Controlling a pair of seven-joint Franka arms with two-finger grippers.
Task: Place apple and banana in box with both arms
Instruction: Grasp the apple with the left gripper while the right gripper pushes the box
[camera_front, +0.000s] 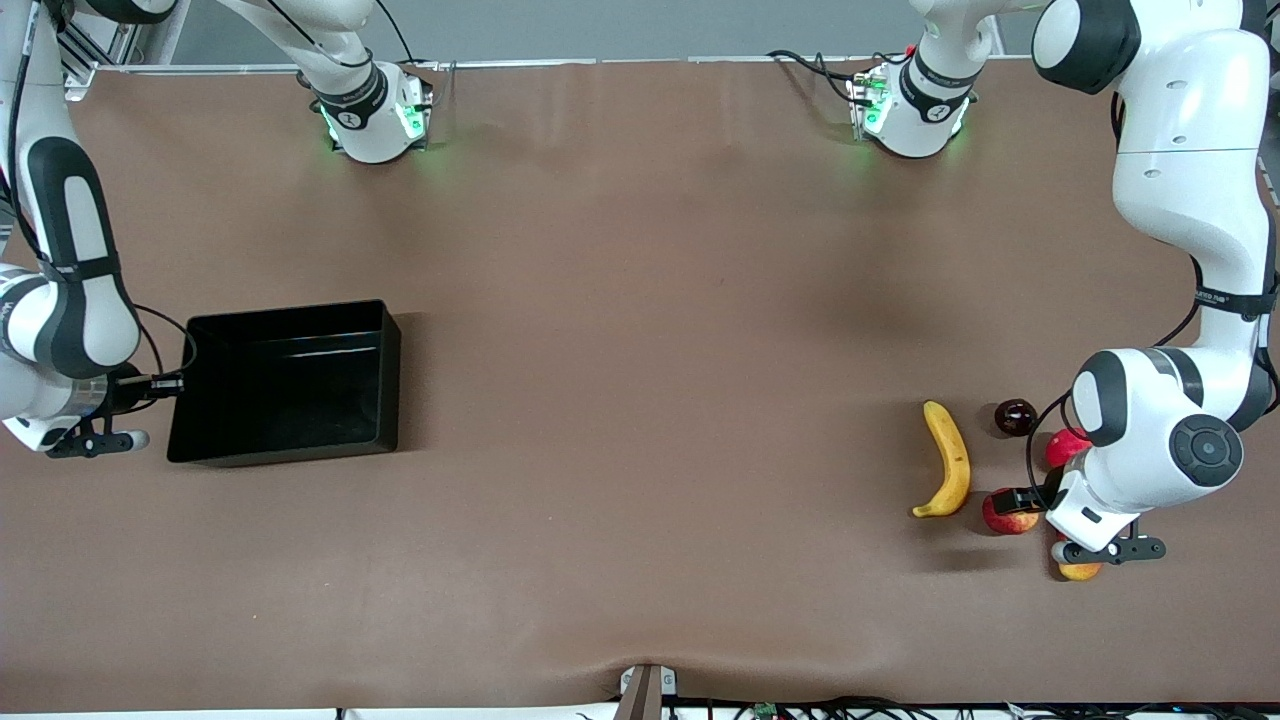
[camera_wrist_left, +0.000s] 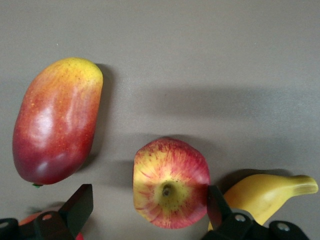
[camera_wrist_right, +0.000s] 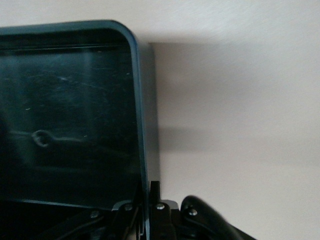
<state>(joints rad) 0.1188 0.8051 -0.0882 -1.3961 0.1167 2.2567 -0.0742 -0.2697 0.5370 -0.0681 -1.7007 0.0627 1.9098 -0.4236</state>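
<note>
The apple (camera_front: 1005, 520), red with yellow streaks, lies on the table at the left arm's end, beside the yellow banana (camera_front: 948, 472). My left gripper (camera_front: 1025, 503) is low over the apple and open. In the left wrist view the apple (camera_wrist_left: 170, 182) sits between the fingers (camera_wrist_left: 80, 205), close against one and well apart from the other, and the banana (camera_wrist_left: 265, 192) lies just outside them. The black box (camera_front: 290, 312) stands at the right arm's end. My right gripper (camera_front: 168, 385) is shut on the box's end wall (camera_wrist_right: 140, 125), one finger on each side.
Around the apple lie a red-and-yellow mango (camera_front: 1080, 571), also in the left wrist view (camera_wrist_left: 55, 120), a plain red fruit (camera_front: 1064, 446) and a dark round fruit (camera_front: 1015, 416). The left arm's wrist hangs over the mango and the red fruit.
</note>
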